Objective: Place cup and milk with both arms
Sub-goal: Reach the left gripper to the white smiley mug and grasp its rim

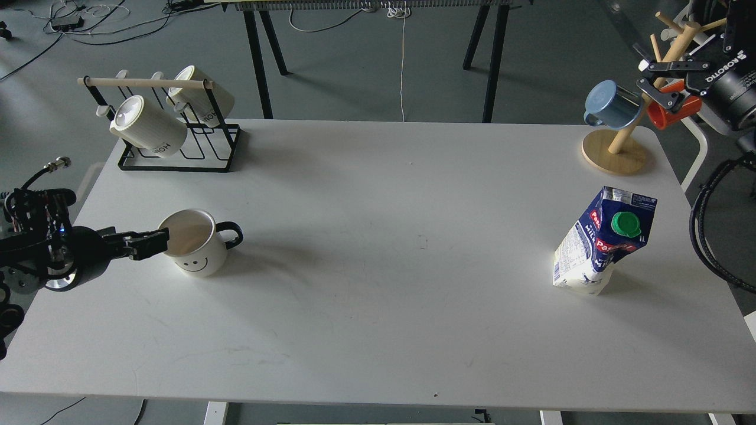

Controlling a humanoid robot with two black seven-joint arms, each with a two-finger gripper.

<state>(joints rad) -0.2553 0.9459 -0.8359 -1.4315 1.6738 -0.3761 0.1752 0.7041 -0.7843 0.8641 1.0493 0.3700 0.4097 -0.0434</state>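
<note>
A white cup [195,251] with a smiley face and a black handle stands on the left of the white table [378,295]. My left gripper [158,241] reaches in from the left and its tip is at the cup's left rim; its dark fingers cannot be told apart. A blue and white milk carton [596,251] with a green cap stands dented and leaning on the right of the table. My right gripper [645,81] is open, high at the far right, next to the wooden mug tree and well away from the carton.
A wooden mug tree [614,154] at the back right holds a blue cup [611,106] and an orange cup [670,113]. A black wire rack [177,159] with two white mugs stands at the back left. Black cables hang off the table's right edge.
</note>
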